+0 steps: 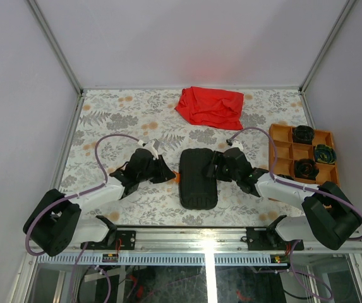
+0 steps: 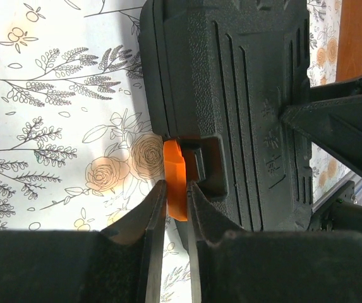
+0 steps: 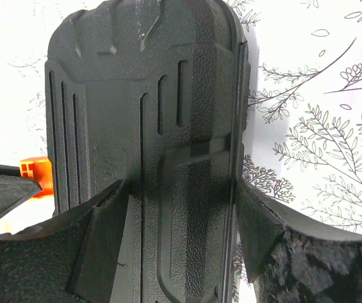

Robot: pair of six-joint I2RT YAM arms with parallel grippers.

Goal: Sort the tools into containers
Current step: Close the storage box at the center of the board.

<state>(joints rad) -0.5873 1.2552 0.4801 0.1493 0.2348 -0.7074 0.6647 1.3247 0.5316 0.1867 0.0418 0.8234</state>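
Left fingers [image 2: 148, 230] around latch [image 2: 175, 180], floral tabletop [image 2: 54, 95]

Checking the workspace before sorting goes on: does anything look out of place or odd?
Nothing looks spilled or damaged. Only the red cloth looks untidy, crumpled at the far side. The black case lies closed, with the left fingers pinching its orange latch.

The case [image 2: 231, 76] is black plastic, matt and pebbled, with moulded grooves. Its latch [image 2: 175, 180] is smooth orange plastic, slightly glossy. The tray [image 1: 284, 128] is light-brown wood. The cloth [image 1: 210, 106] is crumpled red fabric, the table [image 1: 105, 120] smooth and flower-printed.
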